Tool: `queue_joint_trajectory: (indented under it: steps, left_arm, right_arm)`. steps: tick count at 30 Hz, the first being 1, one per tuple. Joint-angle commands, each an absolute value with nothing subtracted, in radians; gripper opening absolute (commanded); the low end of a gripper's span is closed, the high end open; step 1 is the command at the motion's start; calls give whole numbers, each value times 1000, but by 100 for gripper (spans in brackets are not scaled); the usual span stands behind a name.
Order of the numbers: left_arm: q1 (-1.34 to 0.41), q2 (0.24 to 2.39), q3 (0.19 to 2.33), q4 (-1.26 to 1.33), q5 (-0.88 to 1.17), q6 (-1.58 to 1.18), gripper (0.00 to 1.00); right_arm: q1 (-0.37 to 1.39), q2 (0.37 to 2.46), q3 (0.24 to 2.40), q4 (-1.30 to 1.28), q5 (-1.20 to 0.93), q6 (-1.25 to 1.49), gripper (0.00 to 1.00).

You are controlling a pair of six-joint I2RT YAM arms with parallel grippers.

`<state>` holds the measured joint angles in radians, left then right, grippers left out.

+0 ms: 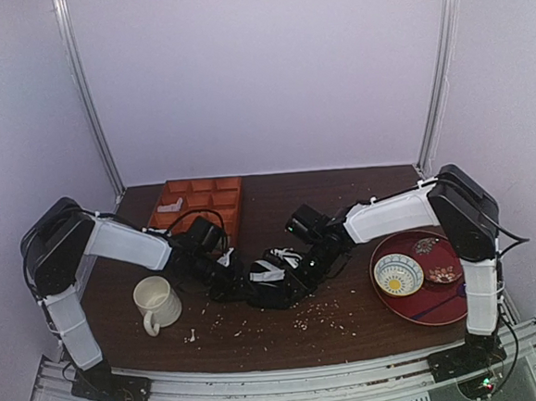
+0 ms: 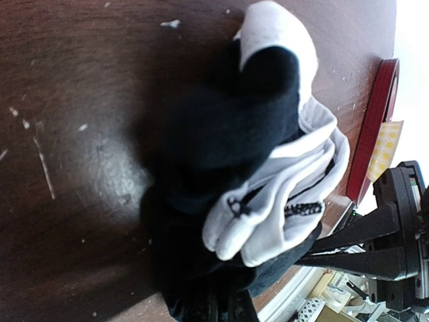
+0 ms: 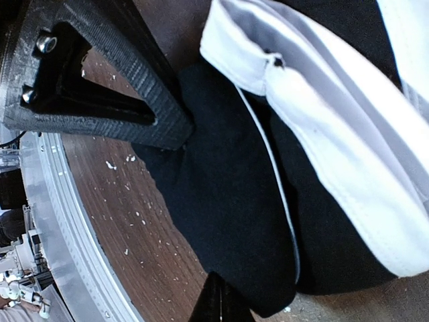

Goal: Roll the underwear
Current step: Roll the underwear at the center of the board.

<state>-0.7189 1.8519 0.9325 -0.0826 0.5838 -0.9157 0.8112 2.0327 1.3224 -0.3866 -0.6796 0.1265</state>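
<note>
A: Top external view, item one: underwear (image 1: 272, 276), black with white edging, bunched mid-table, nearer the front edge than the back. Left gripper (image 1: 225, 269) at its left end, right gripper (image 1: 306, 264) at its right.

B: Grip status?

A: Right wrist view: fingertips together at the bottom, closed at the fabric's edge. Left gripper (image 2: 214, 305): only dark tips at the bottom of its wrist view, against the bundle (image 2: 248, 168); cannot tell whether clamped or loose.

B: Hazards?

A: Loose white folds (image 2: 281, 201) likely to spring apart once released, undoing the roll. Uneven pull from either end likely to drag the bundle rather than turn it. Crumbs (image 1: 324, 321) along the front edge liable to be picked up by the cloth.

B: Neighbours?

A: Mug (image 1: 157, 304) toward the left edge, red plate (image 1: 449, 312) with bowl (image 1: 398, 274) toward the right edge, orange tray (image 1: 222, 209) by the back edge. Orange tray nearest; a wide elbow swing could knock the mug.
</note>
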Motion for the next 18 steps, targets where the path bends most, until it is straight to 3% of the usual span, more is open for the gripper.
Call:
queue_joint_trajectory:
  steps: [1, 5, 10, 18]
  left_arm:
    - [-711, 1889, 932, -256, 524, -883, 0]
    - [-711, 1905, 952, -278, 539, -871, 0]
    - [-711, 1912, 965, -279, 548, -870, 0]
    - [-709, 1930, 979, -269, 566, -872, 0]
  right_arm:
    - [816, 2026, 1317, -402, -594, 109, 0]
    - [842, 1905, 1260, -363, -518, 72, 1]
    - [918, 1784, 1213, -325, -339, -17, 12]
    - [1087, 1801, 1168, -242, 11, -186, 19]
